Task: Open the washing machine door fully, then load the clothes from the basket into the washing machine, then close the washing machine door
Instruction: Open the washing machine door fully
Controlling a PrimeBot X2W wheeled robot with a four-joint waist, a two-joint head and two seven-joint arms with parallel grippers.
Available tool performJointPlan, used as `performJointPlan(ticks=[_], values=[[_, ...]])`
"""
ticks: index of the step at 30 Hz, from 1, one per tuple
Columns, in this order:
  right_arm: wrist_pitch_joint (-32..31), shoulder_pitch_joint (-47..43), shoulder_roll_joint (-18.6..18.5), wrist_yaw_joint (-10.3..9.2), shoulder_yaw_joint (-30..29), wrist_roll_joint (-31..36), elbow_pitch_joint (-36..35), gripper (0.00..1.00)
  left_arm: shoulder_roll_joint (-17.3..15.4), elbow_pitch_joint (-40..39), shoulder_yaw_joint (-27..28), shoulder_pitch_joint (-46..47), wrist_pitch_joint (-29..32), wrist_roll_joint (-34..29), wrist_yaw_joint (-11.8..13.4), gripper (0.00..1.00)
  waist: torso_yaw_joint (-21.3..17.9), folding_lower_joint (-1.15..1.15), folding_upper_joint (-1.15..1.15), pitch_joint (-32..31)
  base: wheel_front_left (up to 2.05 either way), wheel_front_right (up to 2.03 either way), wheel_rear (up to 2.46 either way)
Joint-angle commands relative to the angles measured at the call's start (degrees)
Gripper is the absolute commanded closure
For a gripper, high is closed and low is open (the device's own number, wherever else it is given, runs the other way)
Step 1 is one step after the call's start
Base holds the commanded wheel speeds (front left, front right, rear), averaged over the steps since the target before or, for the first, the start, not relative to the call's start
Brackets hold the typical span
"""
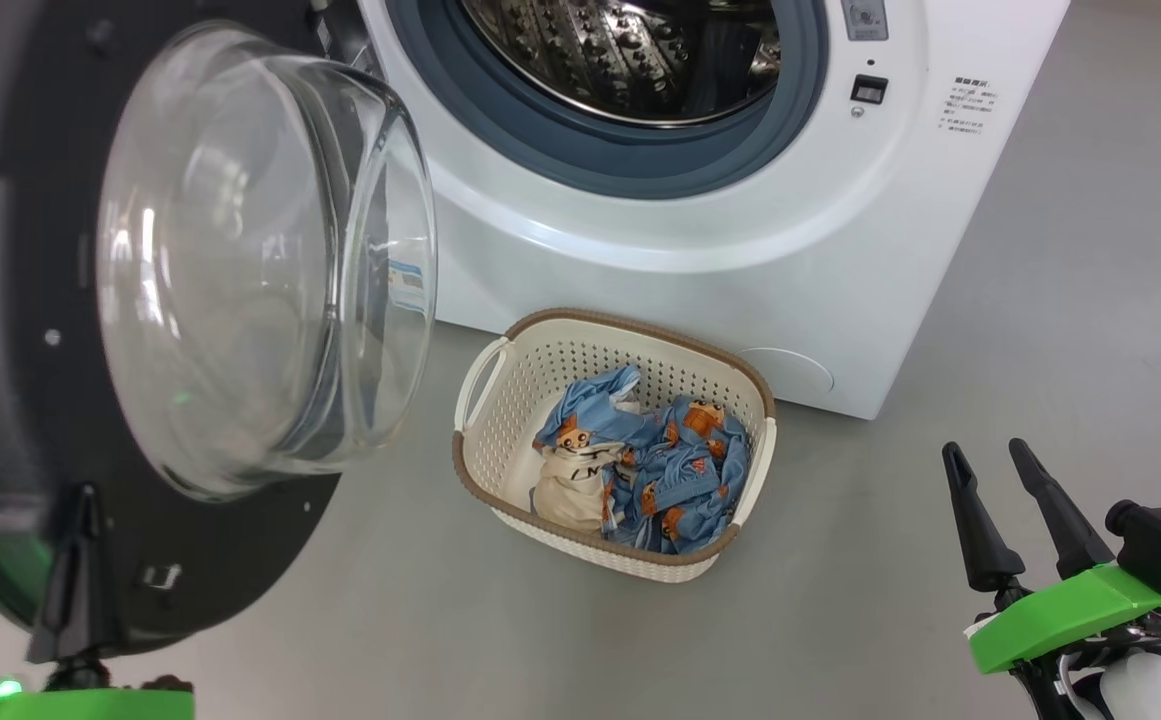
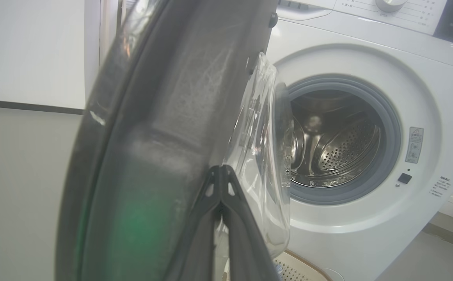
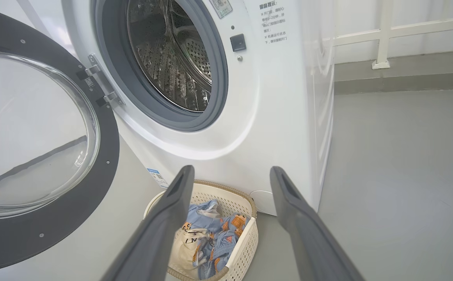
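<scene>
we see the door (image 1: 0, 420) standing wide open at the left of the washer (image 1: 740, 250). it hangs on its hinge (image 3: 101, 84) with the inner side turned towards us. it is a big round disc, dark grey on this face, with small pale screws spaced around it. a clear glass bowl (image 1: 240, 270) bulges out of its middle and catches pale reflections. the washer's mouth is uncovered: a grey-blue seal (image 1: 640, 170) rings a shiny steel drum (image 1: 630, 50) dotted with holes.

the basket (image 1: 630, 322) sits on the grey floor (image 1: 1040, 350) just in front of the washer's lower front. we cannot tell whether its back rim touches the white panel. it is cream and perforated, with a brown woven-look rim and a handle on each side. the clothes (image 1: 685, 460) lie crumpled inside it: light blue fabric printed with orange-brown bears. a cream piece (image 1: 570, 490) with black lettering lies at the left of the heap.

our left gripper (image 2: 220, 168) is clenched, its two dark fingers pressed tip to tip and empty. it is low against the door's inner face, beside the bowl; we cannot tell whether the tips touch the door. our right gripper (image 1: 985, 452) is released, fingers spread in a v and empty, over the floor to the right of the basket and well apart from it. in the right wrist view its fingers frame the basket and the washer's lower front.
</scene>
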State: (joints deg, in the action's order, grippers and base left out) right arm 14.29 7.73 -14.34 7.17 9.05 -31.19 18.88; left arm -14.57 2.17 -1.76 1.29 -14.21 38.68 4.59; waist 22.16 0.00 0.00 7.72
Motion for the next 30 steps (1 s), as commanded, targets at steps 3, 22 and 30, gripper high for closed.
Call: performJointPlan(ticks=[3, 22, 30], values=[[0.71, 1.82, -1.27, 0.32, 1.05, 0.82, -1.63, 0.00, -2.65, 1.53, 5.38, 3.61, -0.70, 0.52, -0.21, 1.00, 0.39, 0.00, 0.00, 1.09, 0.00, 0.00, 0.00], [0.71, 4.87, -3.47, 0.32, 1.84, 1.27, -2.40, 0.00, -3.82, 13.18, 17.70, 13.42, -0.78, -2.91, -5.03, 1.00, 0.50, 0.00, 0.00, 6.73, 0.00, 0.00, 0.00], [0.71, 6.64, -4.32, 0.32, 2.06, 1.56, -2.71, 0.00, -5.13, 21.18, 24.20, 19.26, -0.78, -6.25, -7.81, 1.00, 0.08, 0.00, 0.00, 9.69, 0.00, 0.00, 0.00]])
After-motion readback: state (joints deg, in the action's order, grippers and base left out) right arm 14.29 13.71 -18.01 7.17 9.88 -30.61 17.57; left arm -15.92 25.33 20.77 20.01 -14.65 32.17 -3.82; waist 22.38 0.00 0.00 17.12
